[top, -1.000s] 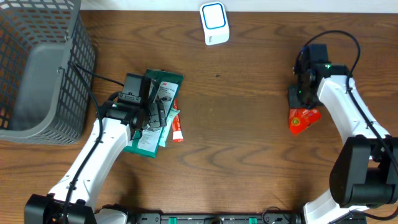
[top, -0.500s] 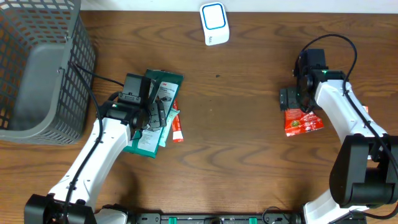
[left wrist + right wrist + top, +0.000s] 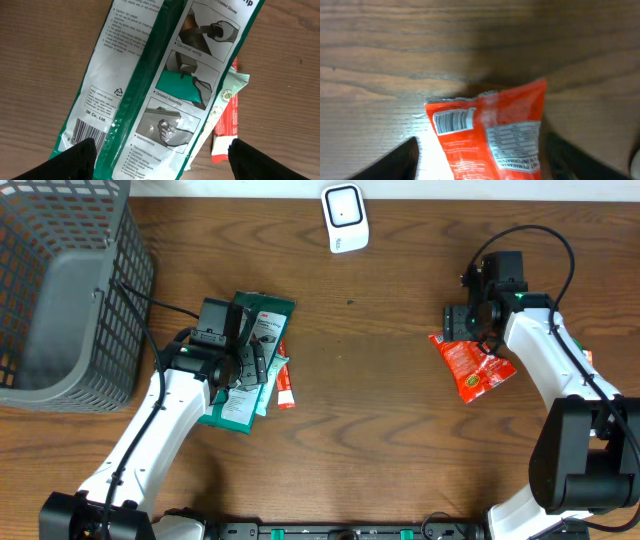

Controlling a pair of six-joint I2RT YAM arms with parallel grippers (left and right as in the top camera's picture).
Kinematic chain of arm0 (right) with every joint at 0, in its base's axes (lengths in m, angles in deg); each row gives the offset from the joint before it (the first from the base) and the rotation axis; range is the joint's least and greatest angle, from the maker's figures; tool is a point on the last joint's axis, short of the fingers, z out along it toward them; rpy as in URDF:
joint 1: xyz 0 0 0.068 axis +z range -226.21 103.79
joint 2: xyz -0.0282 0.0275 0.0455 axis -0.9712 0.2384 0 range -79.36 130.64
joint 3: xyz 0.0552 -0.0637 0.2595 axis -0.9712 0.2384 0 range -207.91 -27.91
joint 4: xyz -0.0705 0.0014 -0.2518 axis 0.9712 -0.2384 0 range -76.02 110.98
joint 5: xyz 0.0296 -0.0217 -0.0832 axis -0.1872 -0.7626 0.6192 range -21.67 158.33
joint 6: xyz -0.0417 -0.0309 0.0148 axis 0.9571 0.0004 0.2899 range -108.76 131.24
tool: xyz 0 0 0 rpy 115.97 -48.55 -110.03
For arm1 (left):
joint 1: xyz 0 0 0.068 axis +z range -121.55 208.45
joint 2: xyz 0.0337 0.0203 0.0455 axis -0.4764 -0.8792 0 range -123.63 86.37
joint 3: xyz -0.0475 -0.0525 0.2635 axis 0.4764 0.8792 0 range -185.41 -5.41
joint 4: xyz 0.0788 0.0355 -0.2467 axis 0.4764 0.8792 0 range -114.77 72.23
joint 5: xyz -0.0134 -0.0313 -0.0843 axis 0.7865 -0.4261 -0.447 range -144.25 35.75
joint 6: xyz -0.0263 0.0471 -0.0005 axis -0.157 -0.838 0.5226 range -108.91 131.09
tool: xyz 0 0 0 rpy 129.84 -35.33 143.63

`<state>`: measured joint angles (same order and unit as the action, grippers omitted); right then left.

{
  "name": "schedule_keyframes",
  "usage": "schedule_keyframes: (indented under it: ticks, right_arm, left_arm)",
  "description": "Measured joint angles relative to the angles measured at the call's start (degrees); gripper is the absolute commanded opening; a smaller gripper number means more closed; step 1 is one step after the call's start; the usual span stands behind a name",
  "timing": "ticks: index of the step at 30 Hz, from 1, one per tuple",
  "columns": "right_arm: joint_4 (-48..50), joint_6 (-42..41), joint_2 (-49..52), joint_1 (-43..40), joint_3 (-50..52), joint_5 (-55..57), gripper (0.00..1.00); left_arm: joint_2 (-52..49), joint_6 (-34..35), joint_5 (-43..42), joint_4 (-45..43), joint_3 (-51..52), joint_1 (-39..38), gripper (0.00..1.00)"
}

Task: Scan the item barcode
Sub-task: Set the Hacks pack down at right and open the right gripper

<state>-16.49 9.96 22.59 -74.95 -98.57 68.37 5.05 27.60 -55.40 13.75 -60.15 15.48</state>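
Left claw [image 3: 162,157] is held just above the green packets [image 3: 150,90] at mid-left of the bench [image 3: 380,440], fingers spread wide, nothing clamped. Two overlapping green packets are seen, printed sides up. A barcode [image 3: 86,136] is shown near the corner of one, by the claw's left finger. A small red packet [image 3: 285,385] is tucked at their right edge, partly under them.

On the right side, the orange packet [image 3: 475,368] is laid flat on the bench, tilted, with its far-left end under the right claw [image 3: 468,328]. In the right wrist view the fingers are seen apart, one at either side of the packet, with no clamp on it. Contact with either finger cannot be told. The packet's barcode label [image 3: 453,121] is turned up, near the end under the claw.

A grey mesh basket [image 3: 135,280] is set at the far-left corner. The white scanner [image 3: 344,218] is placed at the far edge, about centre, well apart from the orange packet.
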Motion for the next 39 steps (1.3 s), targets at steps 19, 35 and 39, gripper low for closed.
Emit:
schedule_keyframes:
  ticks: [19,35,39]
  right_arm:
    - [4.76,4.04,-1.01,3.91,8.07,-11.52,0.01]
    - [9.51,0.20,-0.68,-1.29,13.20,12.52,0.03]
    - [10.84,-3.98,-0.68,-4.74,13.22,13.18,0.05]
  left_arm:
    - [0.00,0.00,0.00,0.04,0.00,0.00,0.85]
    - [0.00,0.00,0.00,0.02,0.00,0.00,0.85]
    - [0.00,0.00,0.00,0.02,0.00,0.00,0.85]
